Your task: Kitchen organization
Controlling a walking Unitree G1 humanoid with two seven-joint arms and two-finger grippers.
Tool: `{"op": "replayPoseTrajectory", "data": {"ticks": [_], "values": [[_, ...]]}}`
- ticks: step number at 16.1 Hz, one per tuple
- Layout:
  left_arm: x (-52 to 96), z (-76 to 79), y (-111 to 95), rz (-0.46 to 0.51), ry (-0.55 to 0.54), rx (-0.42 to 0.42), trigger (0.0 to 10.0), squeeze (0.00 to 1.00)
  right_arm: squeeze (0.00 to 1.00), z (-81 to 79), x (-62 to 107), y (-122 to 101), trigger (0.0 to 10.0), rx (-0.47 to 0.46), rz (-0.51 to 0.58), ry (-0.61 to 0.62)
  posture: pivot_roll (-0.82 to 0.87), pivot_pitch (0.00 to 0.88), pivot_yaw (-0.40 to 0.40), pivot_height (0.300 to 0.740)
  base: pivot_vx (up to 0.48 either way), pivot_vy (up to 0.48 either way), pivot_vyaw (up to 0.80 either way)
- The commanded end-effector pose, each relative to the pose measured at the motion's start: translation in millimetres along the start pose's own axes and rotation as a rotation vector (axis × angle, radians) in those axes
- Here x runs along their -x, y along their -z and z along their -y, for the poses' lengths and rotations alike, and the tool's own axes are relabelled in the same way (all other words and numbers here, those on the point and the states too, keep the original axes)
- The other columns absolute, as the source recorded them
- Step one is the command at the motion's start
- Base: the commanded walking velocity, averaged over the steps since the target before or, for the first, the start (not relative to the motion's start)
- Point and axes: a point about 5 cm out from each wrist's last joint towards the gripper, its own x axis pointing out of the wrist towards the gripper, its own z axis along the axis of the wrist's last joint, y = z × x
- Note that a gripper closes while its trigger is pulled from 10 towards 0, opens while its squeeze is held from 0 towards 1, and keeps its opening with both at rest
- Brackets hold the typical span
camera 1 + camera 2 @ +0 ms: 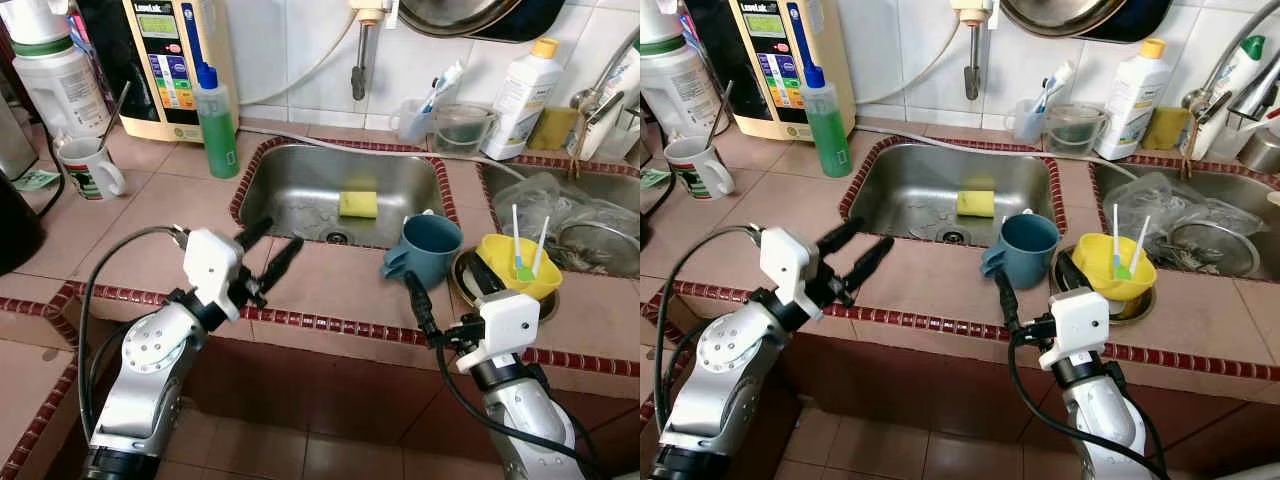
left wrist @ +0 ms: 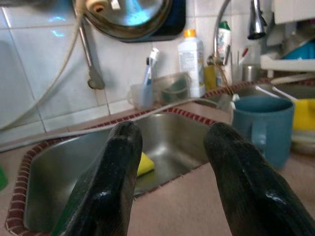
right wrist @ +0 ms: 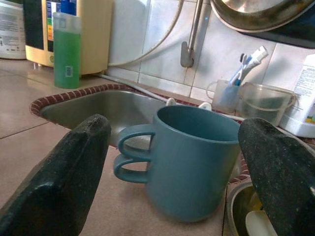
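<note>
Home kitchen. Tiled counter (image 1: 180, 215) with red trim; steel sink (image 1: 300, 190) holding a yellow sponge (image 1: 358, 204); white-tiled wall at far side; green soap bottle (image 1: 215, 125), white mug (image 1: 90, 168), toothbrush cup (image 1: 415, 118), blue mug (image 1: 425, 250); dishes in the right basin (image 1: 590, 225).

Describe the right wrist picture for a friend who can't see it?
A blue mug stands upright on the tiled counter between the right gripper's two open black fingers, handle to the left. A green bottle stands by the wall behind.
</note>
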Motion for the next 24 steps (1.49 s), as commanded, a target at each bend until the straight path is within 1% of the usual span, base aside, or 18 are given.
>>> {"op": "replayPoseTrajectory", "data": {"ticks": [1,2,4,6,7,9,10,11,12,13,14,16,24], "values": [[1.5,1.7,3,-0.016,0.031,-0.022,10.0,0.0,0.0,0.2,3.5,4,10.0,0.004,-0.014,-0.005,-0.08,0.0,0.014,0.74,0.0,0.0,0.0],[3.7,2.2,7,-0.037,0.054,-0.034,10.0,0.0,0.0,-1.2,9.7,11,10.0,0.014,-0.049,-0.018,-0.08,0.0,0.012,0.74,0.0,0.0,0.0],[4.7,2.7,10,-0.046,0.063,-0.071,10.0,0.0,0.0,-4.4,15.6,14,10.0,0.028,-0.062,-0.043,-0.08,0.0,0.009,0.74,0.0,0.0,0.0],[7.4,1.9,17,-0.081,0.044,-0.16,10.0,0.0,0.0,-9.3,30.4,18,10.0,0.044,-0.077,-0.086,-0.09,0.0,0.011,0.74,0.0,0.0,0.0],[9.2,1.0,21,-0.093,0.039,-0.207,10.0,0.0,0.0,-9.3,37.9,17,10.0,0.042,-0.079,-0.087,-0.1,0.006,0.016,0.74,0.0,0.0,0.0],[8.5,-1.9,25,-0.101,0.075,-0.183,10.0,0.0,0.0,-6.8,50.5,16,10.0,0.043,-0.095,-0.076,-0.11,0.012,0.029,0.74,0.0,0.0,0.0],[8.2,-2.5,25,-0.102,0.083,-0.181,10.0,0.0,0.0,-6.9,52.1,15,10.0,0.044,-0.095,-0.075,-0.12,0.013,0.031,0.74,0.0,0.0,0.0],[6.9,-4.3,28,-0.107,0.115,-0.154,10.0,0.0,0.0,-7.1,56.7,13,10.0,0.04,-0.091,-0.063,-0.12,0.014,0.036,0.74,0.0,0.0,0.0],[4.9,-3.6,30,-0.115,0.144,-0.145,10.0,0.0,0.0,-7.2,59.1,12,10.0,0.043,-0.089,-0.053,-0.14,0.015,0.042,0.74,0.0,0.0,0.0],[2.8,-1.7,31,-0.113,0.169,-0.152,10.0,0.0,0.0,-7.1,59.7,12,10.0,0.043,-0.091,-0.045,-0.14,0.014,0.047,0.74,0.0,0.0,0.0],[-3.0,6.7,32,-0.107,0.238,-0.143,10.0,0.0,0.0,-6.1,59.5,11,10.0,0.041,-0.086,-0.026,-0.15,0.014,0.055,0.74,0.0,0.0,0.0],[-9.8,14.3,32,-0.101,0.29,-0.136,10.0,0.0,0.0,-6.6,58.7,10,10.0,0.042,-0.081,-0.021,-0.16,0.014,0.06,0.74,0.0,0.0,0.0],[-9.8,14.3,32,-0.101,0.29,-0.136,10.0,0.0,0.0,-6.6,58.7,10,10.0,0.042,-0.081,-0.021,-0.16,0.014,0.06,0.74,0.0,0.0,0.0]]}}
